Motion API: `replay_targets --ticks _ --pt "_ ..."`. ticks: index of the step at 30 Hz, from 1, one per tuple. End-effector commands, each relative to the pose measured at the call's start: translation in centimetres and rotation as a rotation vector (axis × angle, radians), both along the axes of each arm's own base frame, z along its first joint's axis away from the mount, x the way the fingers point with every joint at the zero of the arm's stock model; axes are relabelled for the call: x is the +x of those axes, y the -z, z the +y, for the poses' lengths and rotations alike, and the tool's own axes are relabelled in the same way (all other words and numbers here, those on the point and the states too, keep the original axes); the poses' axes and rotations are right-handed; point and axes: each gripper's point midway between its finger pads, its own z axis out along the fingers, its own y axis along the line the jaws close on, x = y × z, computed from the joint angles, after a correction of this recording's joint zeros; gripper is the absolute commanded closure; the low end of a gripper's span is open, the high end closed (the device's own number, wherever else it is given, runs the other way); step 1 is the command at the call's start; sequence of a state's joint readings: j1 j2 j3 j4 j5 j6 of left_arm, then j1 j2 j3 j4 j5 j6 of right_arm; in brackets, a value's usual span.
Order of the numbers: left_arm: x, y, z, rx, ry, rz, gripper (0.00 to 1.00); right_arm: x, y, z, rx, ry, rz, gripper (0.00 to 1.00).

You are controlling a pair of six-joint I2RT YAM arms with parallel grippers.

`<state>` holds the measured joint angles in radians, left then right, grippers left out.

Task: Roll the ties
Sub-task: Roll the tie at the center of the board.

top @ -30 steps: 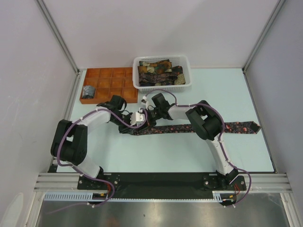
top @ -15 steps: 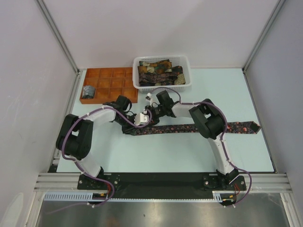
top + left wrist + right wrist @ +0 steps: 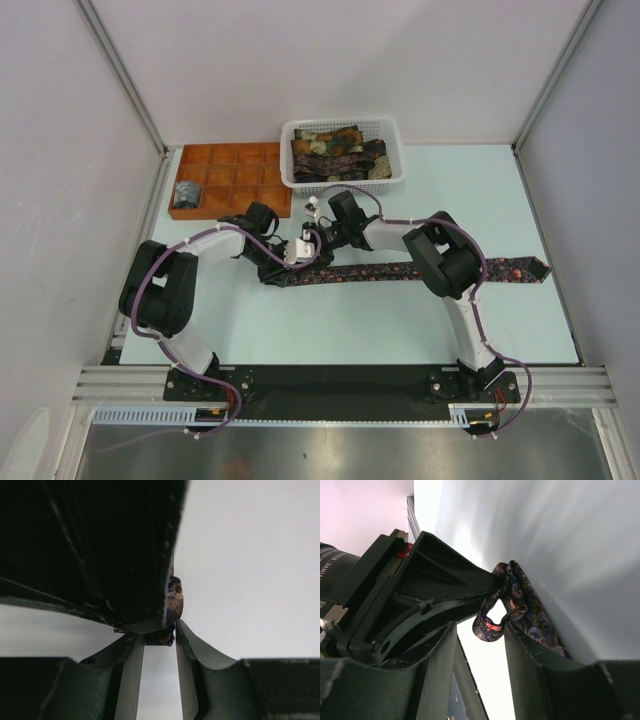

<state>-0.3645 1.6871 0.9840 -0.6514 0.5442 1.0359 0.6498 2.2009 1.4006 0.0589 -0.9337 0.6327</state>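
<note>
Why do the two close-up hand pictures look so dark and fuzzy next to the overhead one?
Top external view: evenly lit, sharp, soft shadows under the arms. Left wrist view: a dark blurred mass, too near to focus, fills the upper left; only a sliver of the dark patterned fabric tie reads. Right wrist view: the bright table washes out, yet the tie's curled end is fairly sharp.

Dark tie (image 3: 400,272) laid flat across the bench (image 3: 350,320), pointed end at right; left gripper (image 3: 283,262) and right gripper (image 3: 318,243) both at its left end. White basket (image 3: 342,153) holds more ties (image 3: 338,152); orange tray (image 3: 232,180) sits left of it
</note>
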Motion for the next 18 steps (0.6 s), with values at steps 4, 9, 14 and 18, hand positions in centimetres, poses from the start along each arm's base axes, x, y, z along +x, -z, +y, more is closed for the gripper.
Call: replay_targets --ticks 4,9,14,18 --pt "0.2 0.4 -0.1 0.012 -0.023 0.006 0.63 -0.2 0.5 0.3 0.004 -0.02 -0.016 0.64" --pt "0.6 -0.7 0.3 -0.03 -0.089 0.015 0.54 1.0 2.1 -0.4 -0.048 -0.005 -0.069 0.97" --pt "1.1 -2.8 1.5 -0.112 -0.234 0.077 0.45 1.4 3.1 -1.6 -0.097 0.004 -0.065 1.0" --pt "0.7 -3.8 1.8 -0.152 -0.387 0.166 0.38 1.5 3.3 -1.5 -0.103 0.005 -0.078 1.0"
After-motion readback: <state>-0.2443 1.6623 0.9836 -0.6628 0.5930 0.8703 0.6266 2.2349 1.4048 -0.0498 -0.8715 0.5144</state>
